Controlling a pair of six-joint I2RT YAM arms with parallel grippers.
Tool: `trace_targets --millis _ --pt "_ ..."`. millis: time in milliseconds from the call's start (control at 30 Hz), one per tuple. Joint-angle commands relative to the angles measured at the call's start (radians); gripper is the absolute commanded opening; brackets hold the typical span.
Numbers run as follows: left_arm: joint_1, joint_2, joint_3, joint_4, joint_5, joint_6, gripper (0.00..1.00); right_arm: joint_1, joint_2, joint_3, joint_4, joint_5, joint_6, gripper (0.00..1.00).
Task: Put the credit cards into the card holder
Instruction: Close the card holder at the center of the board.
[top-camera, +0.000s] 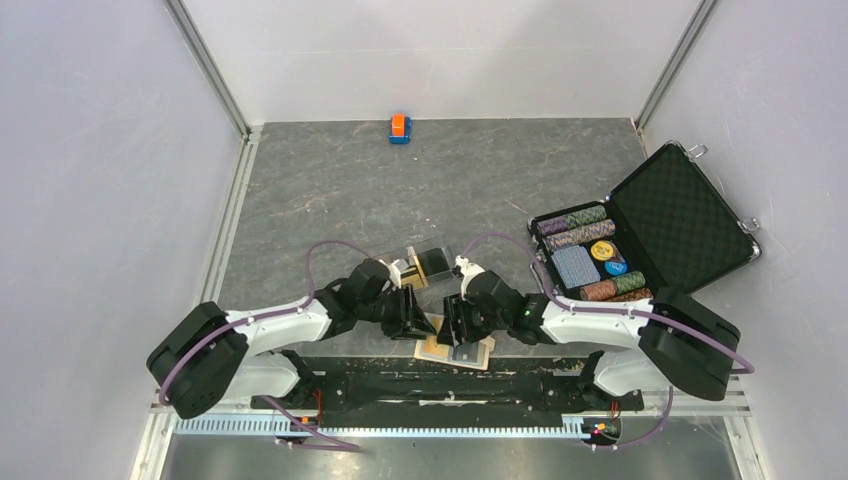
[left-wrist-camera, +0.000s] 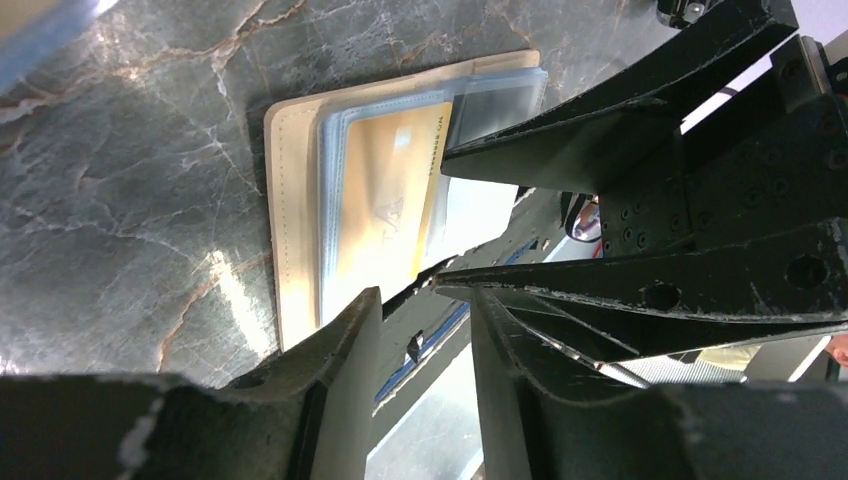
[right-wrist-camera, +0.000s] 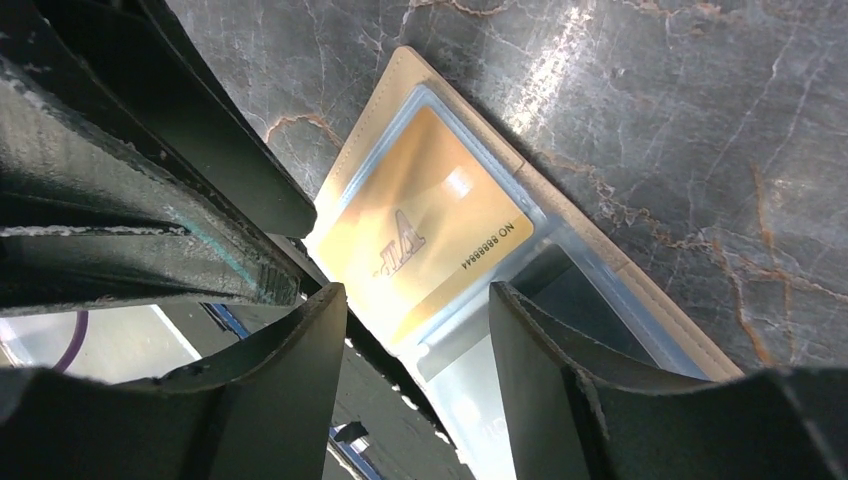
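Observation:
The tan card holder (top-camera: 431, 349) lies open at the table's near edge, its clear sleeves facing up. One sleeve holds a gold credit card (left-wrist-camera: 385, 210) (right-wrist-camera: 430, 230). Both grippers hang low over the holder (left-wrist-camera: 290, 230) (right-wrist-camera: 372, 130), tip to tip. My left gripper (top-camera: 425, 320) (left-wrist-camera: 425, 295) is open over its near edge, with nothing between the fingers. My right gripper (top-camera: 452, 325) (right-wrist-camera: 415, 290) is open too, straddling the edge of a clear sleeve without closing on it. A black credit card (top-camera: 437, 262) lies just beyond the grippers, beside a flat tan piece (top-camera: 412, 270).
An open black case (top-camera: 680, 215) with poker chips and a blue deck stands at the right. A small orange-and-blue block (top-camera: 399, 128) sits by the back wall. The table's front edge runs right under the holder.

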Motion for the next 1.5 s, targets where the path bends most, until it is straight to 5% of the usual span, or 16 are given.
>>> trace_targets --millis 0,200,767,1033,1267,1400,1467 --pt "0.005 -0.021 0.092 -0.196 -0.087 0.099 0.49 -0.003 0.029 -0.02 -0.022 0.028 -0.037 0.58" --pt "0.006 -0.094 0.065 -0.362 -0.213 0.097 0.58 -0.002 0.062 -0.03 0.0 -0.01 -0.062 0.57" --pt "0.005 -0.074 -0.116 -0.023 -0.117 -0.083 0.58 0.069 0.141 -0.098 0.306 -0.227 0.033 0.56" --pt "0.005 -0.215 -0.126 0.086 -0.046 -0.136 0.45 0.068 0.144 -0.1 0.324 -0.229 0.048 0.58" --pt "0.005 -0.122 -0.102 0.066 -0.02 -0.085 0.3 0.068 0.149 -0.075 0.339 -0.233 0.05 0.6" --pt "0.005 -0.062 -0.041 -0.044 -0.039 -0.008 0.03 0.068 0.14 -0.055 0.326 -0.227 0.047 0.64" --pt "0.005 -0.061 0.006 -0.15 -0.075 0.038 0.02 0.068 0.133 -0.033 0.288 -0.213 0.028 0.66"
